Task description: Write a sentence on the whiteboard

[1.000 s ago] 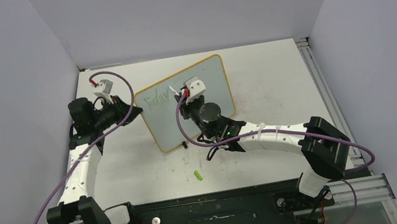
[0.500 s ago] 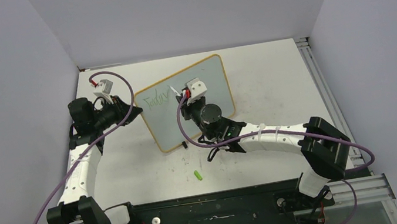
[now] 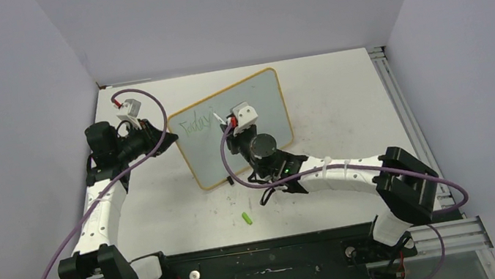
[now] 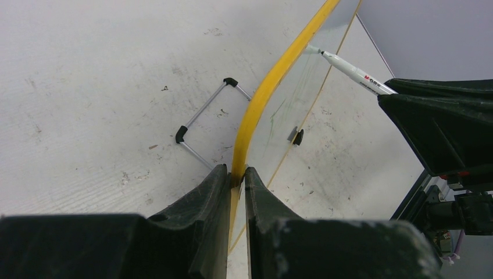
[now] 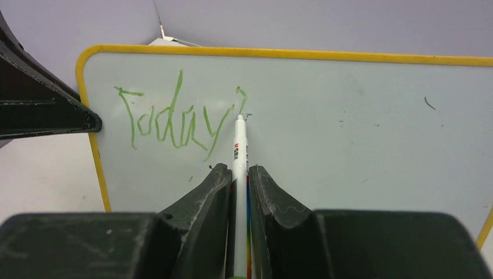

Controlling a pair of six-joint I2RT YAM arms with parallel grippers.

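Writing | right gripper [image 5: 239, 170] pinches marker [image 5: 239, 136], tip ahead at whiteboard [image 5: 349, 116] | left gripper [image 4: 235, 171] clamps it | make your strokes light, even.

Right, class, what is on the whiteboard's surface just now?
Green writing, "Today" and a small hooked stroke, with the marker touching the whiteboard beside it. The right gripper covers the board's lower middle.
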